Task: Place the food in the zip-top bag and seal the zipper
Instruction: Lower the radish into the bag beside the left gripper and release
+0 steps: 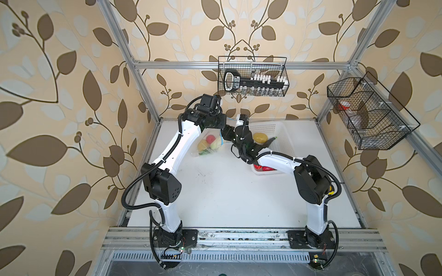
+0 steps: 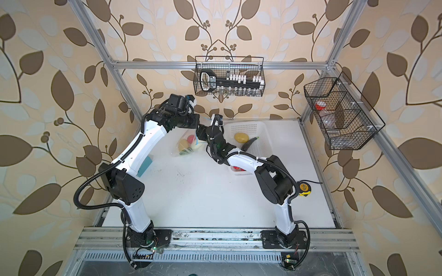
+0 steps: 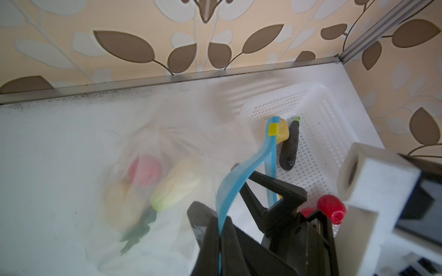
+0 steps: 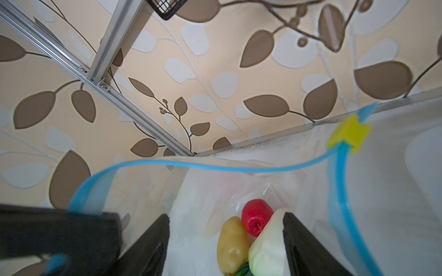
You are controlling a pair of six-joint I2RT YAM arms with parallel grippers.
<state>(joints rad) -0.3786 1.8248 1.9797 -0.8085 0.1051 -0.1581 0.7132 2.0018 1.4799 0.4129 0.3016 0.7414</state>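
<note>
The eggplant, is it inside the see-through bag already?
No, the eggplant lies in the white basket, outside the bag.

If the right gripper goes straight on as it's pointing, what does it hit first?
Probably the cabbage inside the zip-top bag; the right gripper, jaws open, points into its mouth, potato and tomato alongside. Depth is uncertain.
</note>
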